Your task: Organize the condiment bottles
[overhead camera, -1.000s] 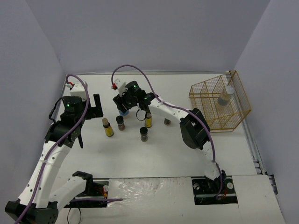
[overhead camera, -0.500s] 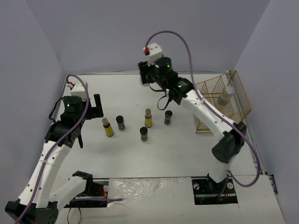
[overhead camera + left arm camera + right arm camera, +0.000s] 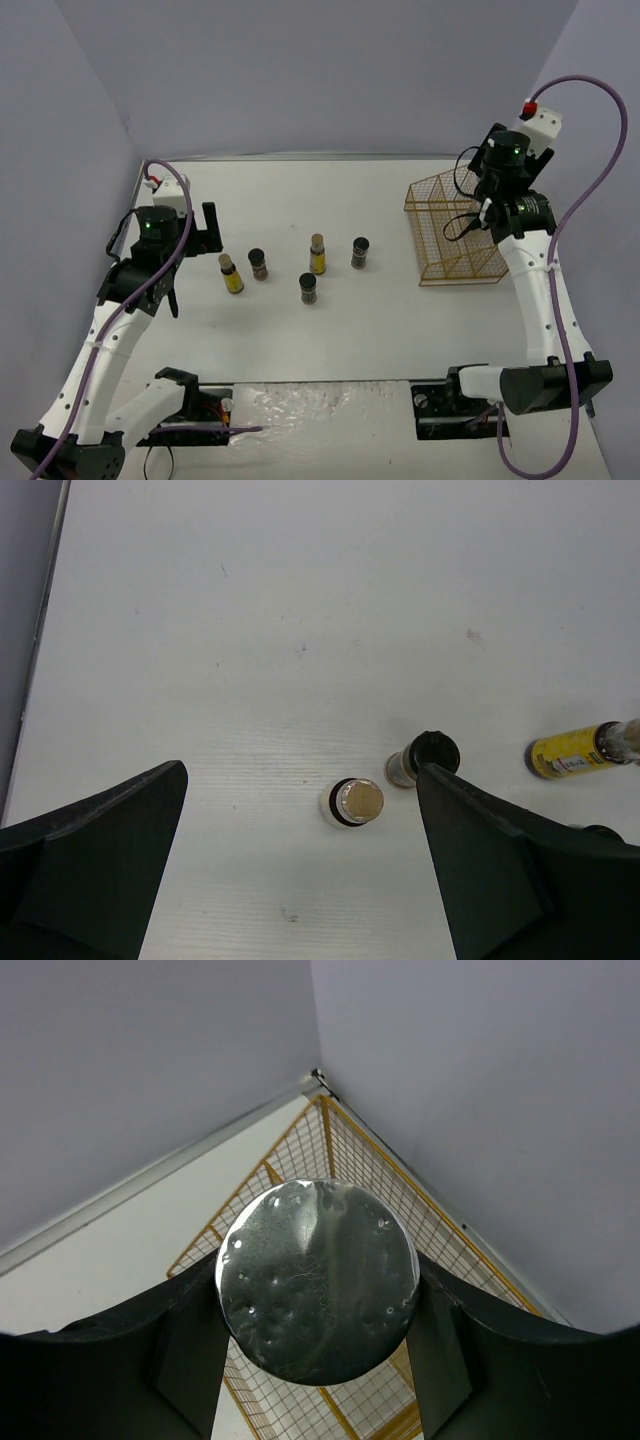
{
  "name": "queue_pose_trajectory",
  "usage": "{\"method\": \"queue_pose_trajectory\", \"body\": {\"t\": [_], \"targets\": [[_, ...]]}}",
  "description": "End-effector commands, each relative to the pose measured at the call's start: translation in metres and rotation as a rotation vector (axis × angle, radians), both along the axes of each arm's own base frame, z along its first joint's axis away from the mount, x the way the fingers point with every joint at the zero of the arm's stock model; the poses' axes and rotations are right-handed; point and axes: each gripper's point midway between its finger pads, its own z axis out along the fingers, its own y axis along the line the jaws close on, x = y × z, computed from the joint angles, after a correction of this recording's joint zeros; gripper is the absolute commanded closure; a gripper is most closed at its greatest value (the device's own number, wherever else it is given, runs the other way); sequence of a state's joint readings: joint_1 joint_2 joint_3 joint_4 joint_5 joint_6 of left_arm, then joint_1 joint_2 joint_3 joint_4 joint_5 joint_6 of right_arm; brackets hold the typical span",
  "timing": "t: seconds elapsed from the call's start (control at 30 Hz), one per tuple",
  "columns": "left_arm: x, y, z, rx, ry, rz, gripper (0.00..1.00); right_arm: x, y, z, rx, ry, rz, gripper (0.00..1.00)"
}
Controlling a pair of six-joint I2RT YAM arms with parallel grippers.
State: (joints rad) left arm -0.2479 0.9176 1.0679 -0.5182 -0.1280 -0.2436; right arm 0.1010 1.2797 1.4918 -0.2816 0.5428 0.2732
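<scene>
Right gripper (image 3: 318, 1305): partly closed, with a black finger (image 3: 180, 1360) pressed to each side of a silver-lidded jar (image 3: 318, 1260). The jar is held in the air.
Silver-lidded jar: fills the middle of the right wrist view with its lid facing the camera. Its body is hidden under the lid.
Wire basket (image 3: 440, 240): yellow mesh, at the upper right of the top view. In the right wrist view its grid shows behind and below the held jar, so the jar hangs above it.
Right arm (image 3: 535, 270): raised along the right edge of the top view, with its wrist over the basket's far right corner. The jar cannot be made out from this view.
Basket contents: partly covered by the right arm and the jar, so I cannot fully tell.
Left gripper (image 3: 300, 775): spread wide and holding nothing. Its dark fingers (image 3: 90, 870) sit in the lower corners of the left wrist view, above the white table (image 3: 350, 330).
Bottles on the table: five stand upright, centre-left in the top view, well apart from the basket.
Left yellow bottle (image 3: 231, 273): nearest the left gripper.
Left dark bottle (image 3: 258, 263): just right of it, not touching.
Right yellow bottle (image 3: 317, 254): near the middle of the frame.
Front dark bottle (image 3: 308, 288): just below the right yellow bottle.
Right dark bottle (image 3: 360, 252): the bottle closest to the basket.
Left wrist view: a tan cap seen from straight above sits low centre, with a black cap just beside it to the upper right.
</scene>
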Motion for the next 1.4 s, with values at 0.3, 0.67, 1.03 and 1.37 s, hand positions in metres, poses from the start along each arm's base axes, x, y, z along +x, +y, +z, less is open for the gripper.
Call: {"method": "queue_pose_trajectory", "body": {"t": [0.3,0.67,1.03,1.37], "targets": [[0.008,-0.008,0.024,-0.034,-0.083,-0.014,0.03,-0.007,-0.068,-0.020,0.100,-0.057,-0.214,1.00],[0.007,-0.009,0.025,-0.035,-0.086,-0.019,0.03,-0.003,-0.081,-0.061,0.119,0.002,-0.281,1.00],[0.007,-0.010,0.026,-0.036,-0.089,-0.021,0.03,0.004,-0.082,-0.113,0.142,0.088,-0.300,0.91],[0.007,-0.010,0.025,-0.034,-0.088,-0.022,0.03,0.011,-0.083,-0.137,0.155,0.124,-0.310,0.72]]}}
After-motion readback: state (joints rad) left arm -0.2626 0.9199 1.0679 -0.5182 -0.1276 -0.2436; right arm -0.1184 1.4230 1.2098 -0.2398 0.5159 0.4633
